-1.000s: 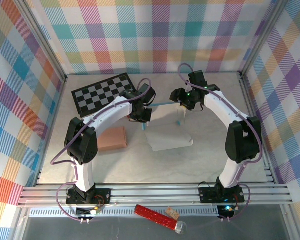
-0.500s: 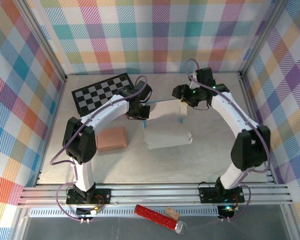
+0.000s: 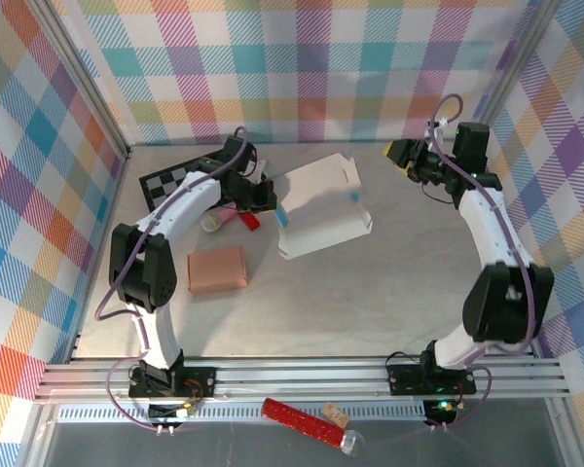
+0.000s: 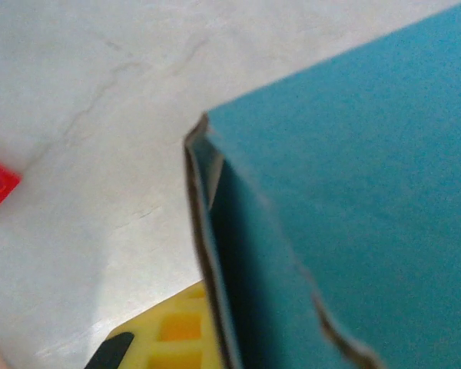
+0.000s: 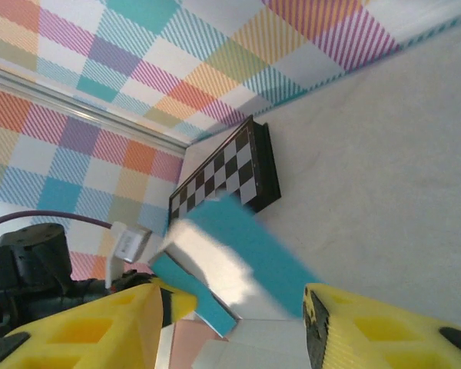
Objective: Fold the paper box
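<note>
The paper box, white inside and teal outside (image 3: 321, 206), is held up at a tilt over the grey desk (image 3: 370, 292), right of the black-and-white checkerboard (image 3: 165, 182). The left end effector (image 3: 269, 200), just right of that board, is clamped on the box's flap. The right end effector (image 3: 402, 154), far right of the board, has its fingers apart and empty.

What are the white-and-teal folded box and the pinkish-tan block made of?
The white-and-teal folded box looks like thin matte paperboard: the left wrist view shows a raw, brown, fibrous cut edge. The pinkish-tan block is matte with rounded corners, possibly foam; the material is unclear.
</note>
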